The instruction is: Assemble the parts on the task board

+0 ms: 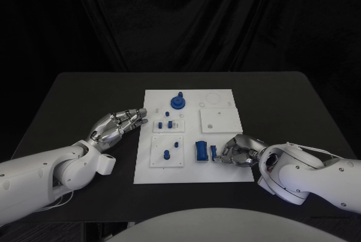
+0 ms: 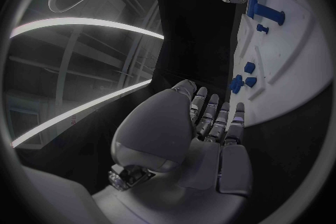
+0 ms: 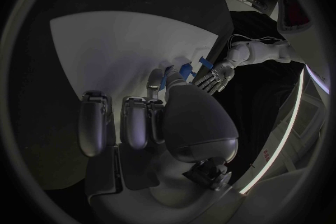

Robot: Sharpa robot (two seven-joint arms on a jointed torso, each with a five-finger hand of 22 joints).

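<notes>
The white task board [image 1: 188, 171] lies mid-table. My right hand [image 1: 239, 150] is held over its near right part and pinches a small blue part [image 1: 214, 151] right beside a larger blue block [image 1: 202, 150]. In the right wrist view that blue part [image 3: 183, 70] sits between the thumb and a finger of my right hand [image 3: 161, 117]. My left hand [image 1: 119, 126] hovers at the board's left edge, fingers stretched out and apart, holding nothing. From the left wrist, my left hand [image 2: 210, 123] points at small blue parts [image 2: 241, 81] on the board [image 2: 294, 67].
A round blue knob [image 1: 178, 101] stands at the board's far end beside a ring outline [image 1: 214, 100]. Small blue pieces [image 1: 170, 124] stand in a raised plate; others [image 1: 165, 156] sit in the plate nearer me. A white square plate [image 1: 219, 120] lies on the right.
</notes>
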